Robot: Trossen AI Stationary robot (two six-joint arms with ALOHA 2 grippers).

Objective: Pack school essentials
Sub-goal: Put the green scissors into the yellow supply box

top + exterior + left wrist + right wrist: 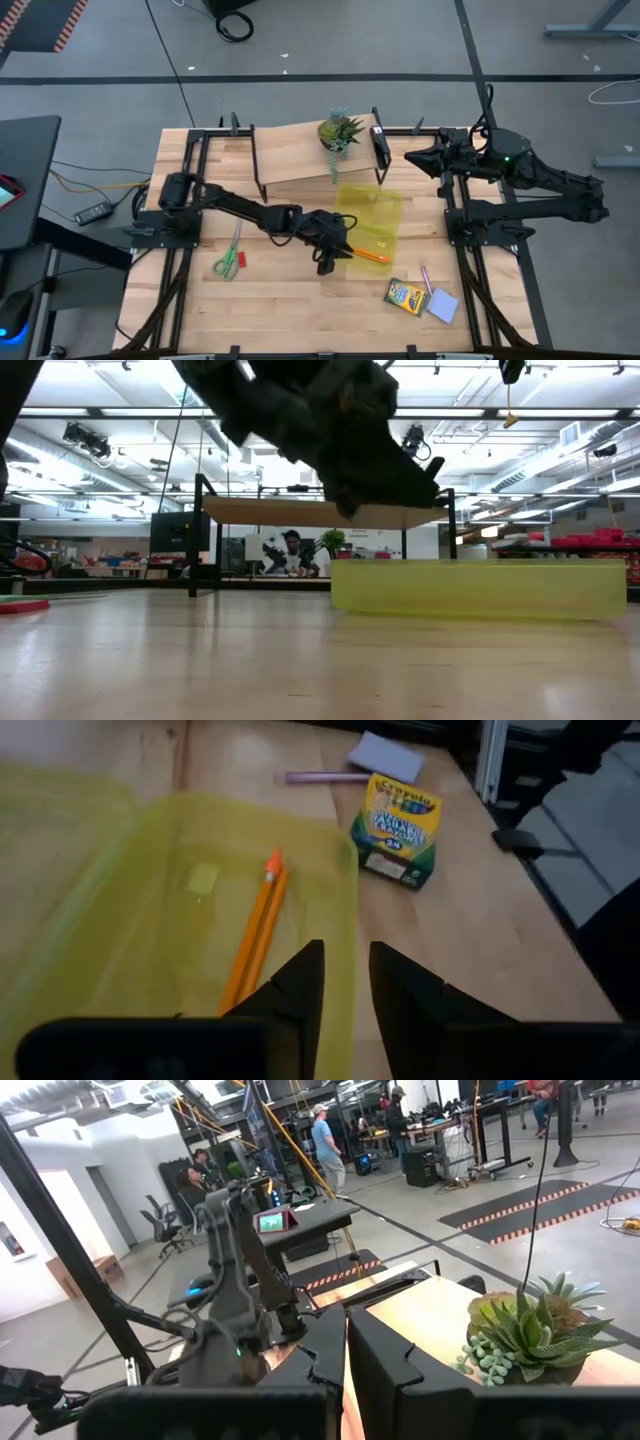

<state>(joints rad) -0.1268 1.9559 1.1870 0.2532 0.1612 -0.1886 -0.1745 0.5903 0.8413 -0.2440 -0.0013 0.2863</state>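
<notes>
My left gripper (338, 256) (346, 982) hangs open and empty just above the near-left edge of the translucent yellow pouch (370, 220) (150, 910) (480, 588), clear of the table in the low view. Two orange pencils (255, 935) (366, 256) lie side by side in the pouch. The crayon box (405, 295) (396, 830), pink pen (427, 278) (325, 778) and pale blue notepad (443, 305) (388, 758) lie flat on the table to the near right of the pouch. The green-handled scissors (230, 258) lie to its left. My right gripper (412, 156) (346, 1352) waits, shut, at the far right.
A potted spiky plant (340, 132) (530, 1330) stands on a raised wooden shelf (300, 155) at the far edge, behind the pouch. Bare tabletop (290, 310) lies near the front edge. People show in the room beyond.
</notes>
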